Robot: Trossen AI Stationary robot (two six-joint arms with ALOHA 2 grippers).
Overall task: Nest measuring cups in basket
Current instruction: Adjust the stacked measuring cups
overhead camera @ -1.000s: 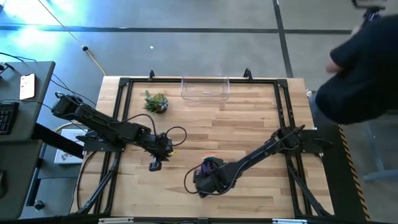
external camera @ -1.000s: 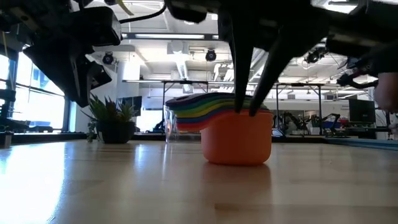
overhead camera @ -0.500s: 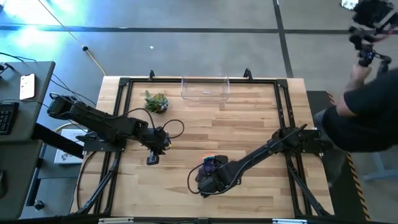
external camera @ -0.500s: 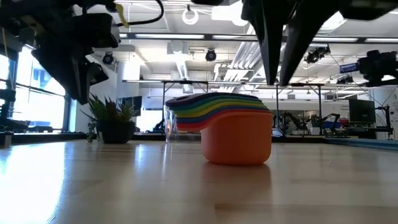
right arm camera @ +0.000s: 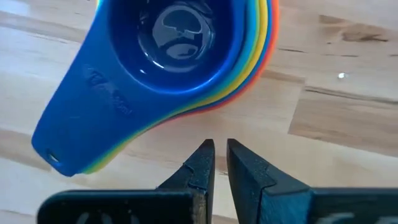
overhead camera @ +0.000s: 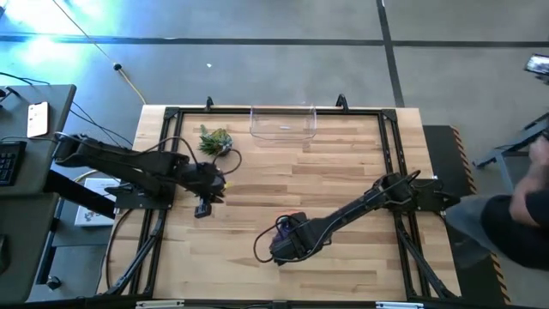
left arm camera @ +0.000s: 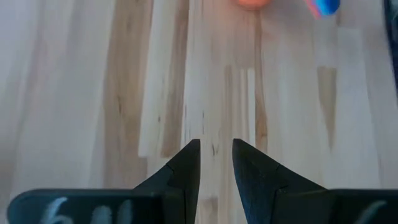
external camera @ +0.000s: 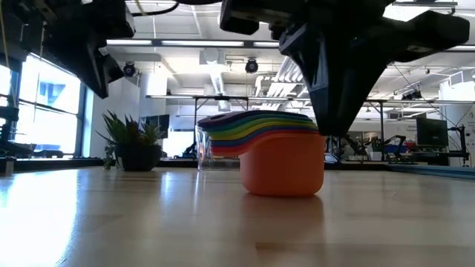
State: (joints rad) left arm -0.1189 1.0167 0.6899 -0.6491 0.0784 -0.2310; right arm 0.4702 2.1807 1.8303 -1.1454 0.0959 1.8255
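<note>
Right gripper (right arm camera: 215, 163): hanging just above the nested measuring cups (external camera: 278, 156), fingers nearly closed, gripping nothing. Left gripper (left arm camera: 216, 163): idling at 9 o'clock, fingers partly open, empty. Basket (overhead camera: 283, 123): sitting at 12 o'clock, well apart. Plant (overhead camera: 215, 140): standing at 11 o'clock.

Left hand (overhead camera: 202, 209) drew back; right hand (right arm camera: 216, 160) stayed closed above the measuring cups (right arm camera: 180, 68).

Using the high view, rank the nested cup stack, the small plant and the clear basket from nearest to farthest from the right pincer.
1. The nested cup stack, right beside the right pincer at the table's near-middle.
2. The small plant, back left of the table.
3. The clear basket, at the far edge, about centre.
</note>
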